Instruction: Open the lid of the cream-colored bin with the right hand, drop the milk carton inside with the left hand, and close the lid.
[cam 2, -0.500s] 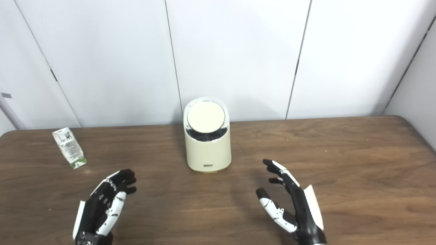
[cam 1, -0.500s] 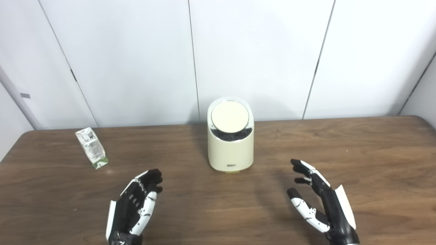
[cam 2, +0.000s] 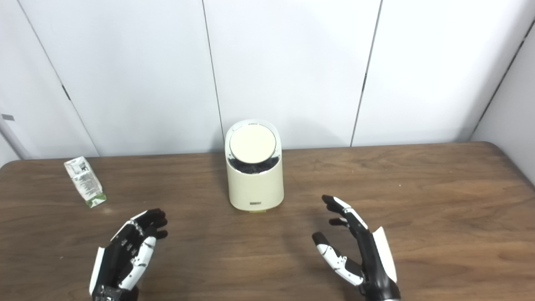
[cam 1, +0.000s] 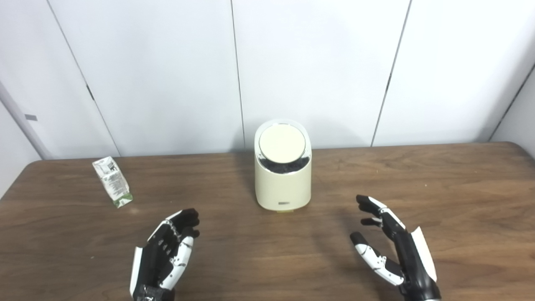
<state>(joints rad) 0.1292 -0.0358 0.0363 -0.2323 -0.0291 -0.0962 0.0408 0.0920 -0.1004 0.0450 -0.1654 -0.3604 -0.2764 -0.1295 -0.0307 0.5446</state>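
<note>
A: Since the round, glossy cream lid (cam 1: 281, 144) is shut, where should the black-and-white right hand (cam 1: 395, 251) go?

B: Forward and to its left, then up: the smooth cream-coloured plastic bin (cam 1: 283, 184) stands well ahead of it on the dark wood-grain table (cam 1: 439, 179). I'd press or lift at the lid's chrome-ringed edge, gently, because the light bin may slide.

A: Is either hand holding anything?

B: No. The right is spread and empty; the left hand (cam 1: 165, 253) is loosely curled, also empty. The crumpled white-and-green milk carton (cam 1: 112, 181) lies ahead of it, further left, untouched
</note>
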